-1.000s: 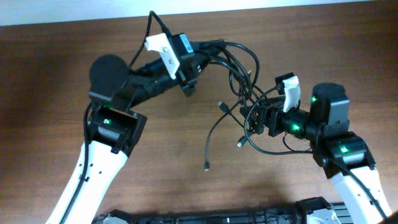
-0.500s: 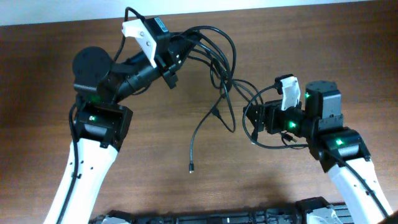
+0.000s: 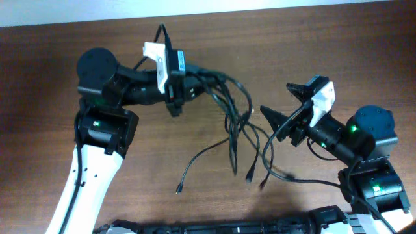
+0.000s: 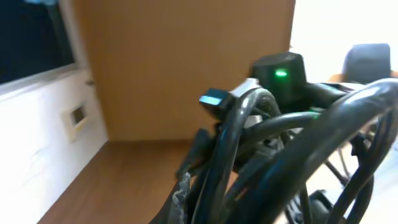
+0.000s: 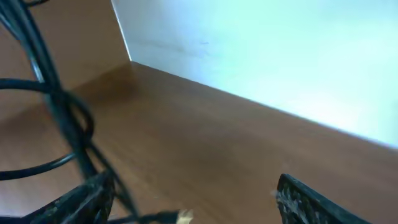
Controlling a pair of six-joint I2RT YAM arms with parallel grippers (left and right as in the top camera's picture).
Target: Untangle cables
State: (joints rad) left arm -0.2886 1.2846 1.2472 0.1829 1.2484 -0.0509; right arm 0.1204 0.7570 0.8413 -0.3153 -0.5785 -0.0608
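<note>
The left claw (image 3: pixel 185 84) is closed on the cables (image 3: pixel 231 123), gripping several black cords together as one bunch. Its wrist camera is filled with them: thick, blurred loops cross right in front of the lens, so its own fingers cannot be made out there.

From the left claw the cords arch away toward the right arm, then hang in loose curves above the table (image 3: pixel 364 52). They cross one another just past the left claw and again lower down, where they are tangled. Three loose ends hang above the wood, nearer the robot's base than the left claw. One end (image 3: pixel 177 190) hangs almost straight below the claw in the overhead view. The other two hang close together farther toward the right arm, and one of them is a plug (image 3: pixel 249 177).

The right claw (image 3: pixel 281 101) is well apart from the left claw, on the far side of the hanging cords, and points toward them. It is wide open and grips nothing. In its wrist view the two fingers (image 5: pixel 81 200) show at the lower corners with a cord's plug end between them. A looped cord passes close by the finger on the left of that view. Whether it touches that finger cannot be told.
</note>
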